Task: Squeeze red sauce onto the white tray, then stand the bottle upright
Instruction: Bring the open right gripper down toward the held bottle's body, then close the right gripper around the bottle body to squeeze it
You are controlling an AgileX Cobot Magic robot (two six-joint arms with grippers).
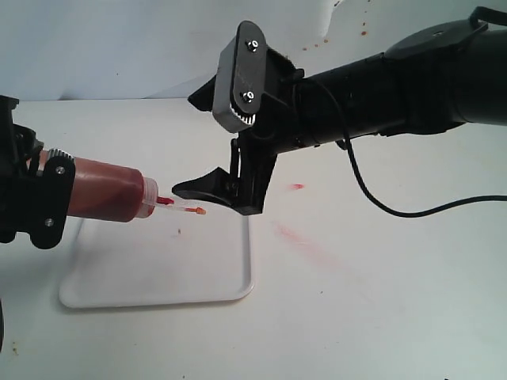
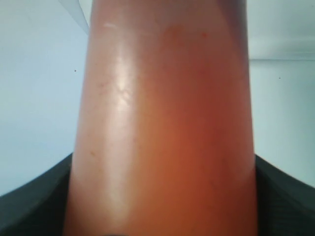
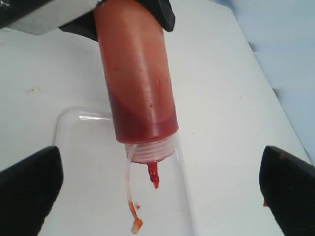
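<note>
Fingers of the left gripper (image 1: 54,199) are clamped on the base end of the bottle (image 1: 107,190). They hold it tipped almost level above the far-left part of the white tray (image 1: 158,294), which lies flat on the counter (image 1: 396,301). In the left wrist view the bottle's orange-red wall (image 2: 162,123) fills nearly the whole picture, with a dark finger edge on either side of it.

The bottle's nozzle (image 1: 162,203) points toward the right gripper (image 3: 160,189) and slightly downward. Its tethered tip cap (image 1: 200,210) dangles off it on a thin strap. Red sauce (image 3: 142,118) is pooled dark inside the bottle at the nozzle end, and a little clings to the nozzle tip (image 3: 153,176).

The right gripper hangs over the tray's far right corner with its fingers (image 3: 29,191) spread wide apart, holding nothing. In its wrist view the bottle's nozzle end sits between them, clear of both.

Counted: one bottle, one tray, two grippers. Beyond the tray's right edge, the counter bears one small red spot (image 1: 296,187) and one pale streaky smear (image 1: 295,234).
</note>
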